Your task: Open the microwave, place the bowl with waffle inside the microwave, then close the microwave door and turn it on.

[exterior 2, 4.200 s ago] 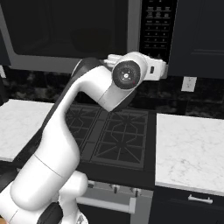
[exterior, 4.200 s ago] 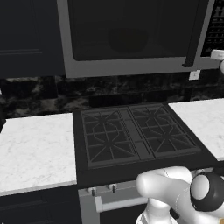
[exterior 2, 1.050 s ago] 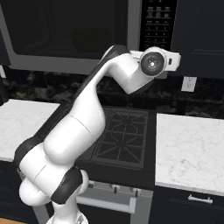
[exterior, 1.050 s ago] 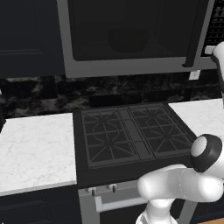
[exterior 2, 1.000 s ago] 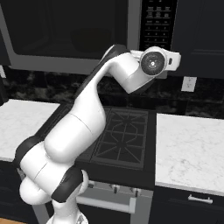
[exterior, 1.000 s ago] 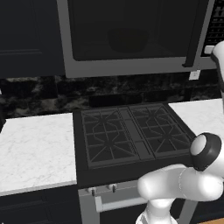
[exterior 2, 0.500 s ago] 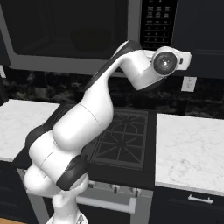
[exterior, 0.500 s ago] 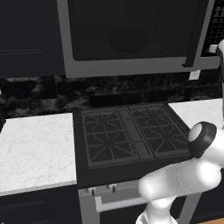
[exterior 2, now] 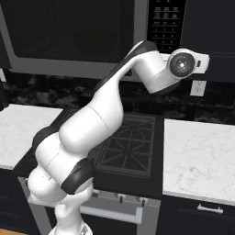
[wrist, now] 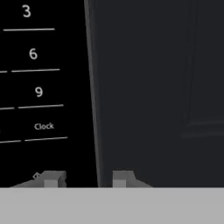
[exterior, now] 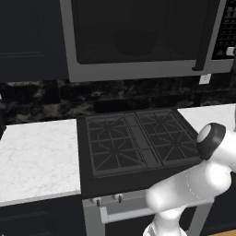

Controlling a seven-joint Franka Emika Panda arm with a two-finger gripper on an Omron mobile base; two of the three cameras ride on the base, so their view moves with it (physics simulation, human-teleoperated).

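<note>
The microwave (exterior: 69, 55) hangs above the stove with the microwave door (exterior: 92, 71) closed and its dark bar handle (exterior: 203, 37) at the right. Behind the tinted glass the bowl (exterior: 133, 42) is a dim round shape, also faint in the right base view (exterior 2: 94, 43); the waffle cannot be made out. My hand (exterior 2: 183, 64) is raised at the lower right of the black button panel (exterior 2: 167, 23). In the hand view my gripper (wrist: 86, 179) is open and holds nothing, close to the keypad (wrist: 37, 92) and the microwave's right edge.
A black gas cooktop (exterior: 133, 140) lies under the microwave, with white marble counters to its left (exterior: 37, 161) and right (exterior 2: 202, 156). A dark cabinet door (wrist: 166, 87) adjoins the microwave's right side. A wall outlet (exterior 2: 198, 88) sits below it.
My arm has swung the hand rightward and stretched out toward the button panel at the microwave's right. The door stays closed and the bowl has not moved.
</note>
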